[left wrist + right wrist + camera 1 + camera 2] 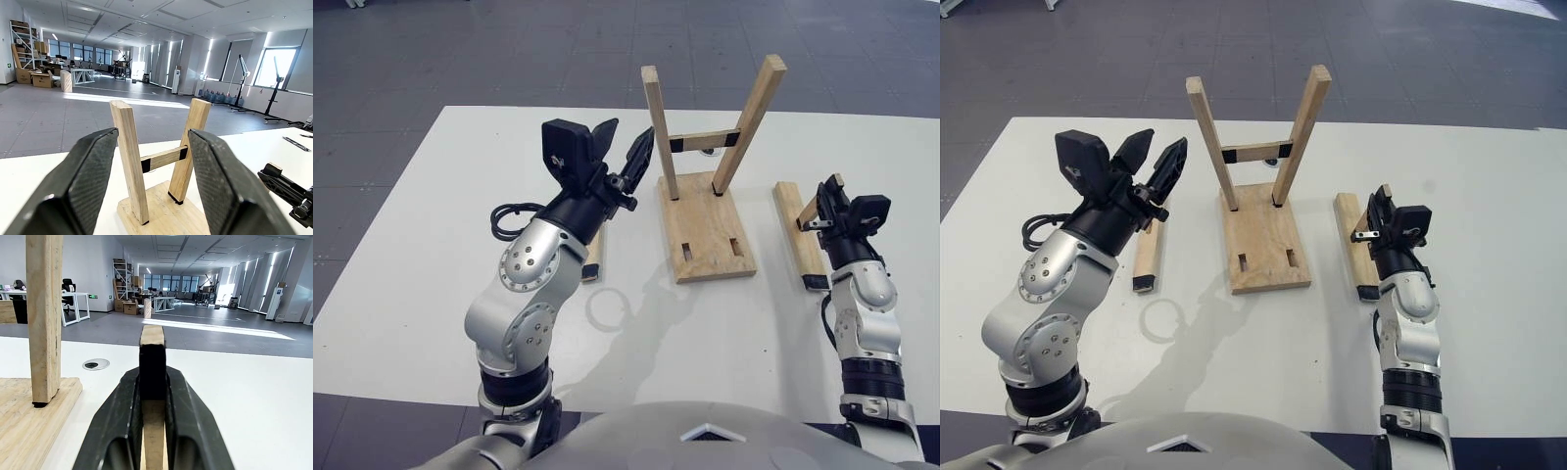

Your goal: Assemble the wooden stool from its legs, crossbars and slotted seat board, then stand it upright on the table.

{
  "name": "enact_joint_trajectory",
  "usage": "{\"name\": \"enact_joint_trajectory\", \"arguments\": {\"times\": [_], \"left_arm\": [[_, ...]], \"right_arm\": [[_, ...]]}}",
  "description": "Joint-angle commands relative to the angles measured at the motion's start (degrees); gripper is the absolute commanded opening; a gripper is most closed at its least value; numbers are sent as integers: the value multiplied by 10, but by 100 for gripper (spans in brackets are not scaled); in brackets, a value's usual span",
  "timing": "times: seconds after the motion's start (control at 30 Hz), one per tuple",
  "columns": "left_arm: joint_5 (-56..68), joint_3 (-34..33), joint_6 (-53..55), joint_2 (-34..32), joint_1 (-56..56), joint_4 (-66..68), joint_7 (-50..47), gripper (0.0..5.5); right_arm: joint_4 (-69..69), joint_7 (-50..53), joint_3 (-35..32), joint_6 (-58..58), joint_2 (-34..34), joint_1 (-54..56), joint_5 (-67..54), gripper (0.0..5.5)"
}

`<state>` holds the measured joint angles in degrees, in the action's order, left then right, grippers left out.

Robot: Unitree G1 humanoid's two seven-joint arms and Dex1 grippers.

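Left pincer (pixel 628 139) hangs released above the table (pixel 431 225), left of the seat board (pixel 710 240), with a loose leg (pixel 1146 257) lying beneath its arm. That board lies flat at centre — two upright legs (pixel 661 132) stand in its far slots, joined by a crossbar (pixel 705 141). Right pincer (pixel 822 206) is clenched on a short wooden bar (pixel 152 340), over another leg (pixel 800 235) lying right of the board.

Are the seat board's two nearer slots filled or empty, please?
Empty: both nearer slots show bare; the two legs stand at the far end.
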<state>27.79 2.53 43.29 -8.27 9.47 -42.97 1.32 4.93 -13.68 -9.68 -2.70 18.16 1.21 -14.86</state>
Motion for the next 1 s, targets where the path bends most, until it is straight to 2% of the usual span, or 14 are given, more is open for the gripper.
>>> {"name": "enact_joint_trajectory", "arguments": {"times": [0.03,0.67,0.7,1.0], "left_arm": [[-9,4,9,2,-1,3,-7,264],[-21,11,3,-1,5,11,-1,264],[-21,12,2,0,5,11,-1,264],[-20,11,5,0,6,11,1,264]], "right_arm": [[59,7,30,145,4,-63,29,41],[-42,31,8,146,-12,-2,5,41],[-42,32,7,140,-13,-3,7,80],[-48,37,-7,116,-23,6,17,243]]}}
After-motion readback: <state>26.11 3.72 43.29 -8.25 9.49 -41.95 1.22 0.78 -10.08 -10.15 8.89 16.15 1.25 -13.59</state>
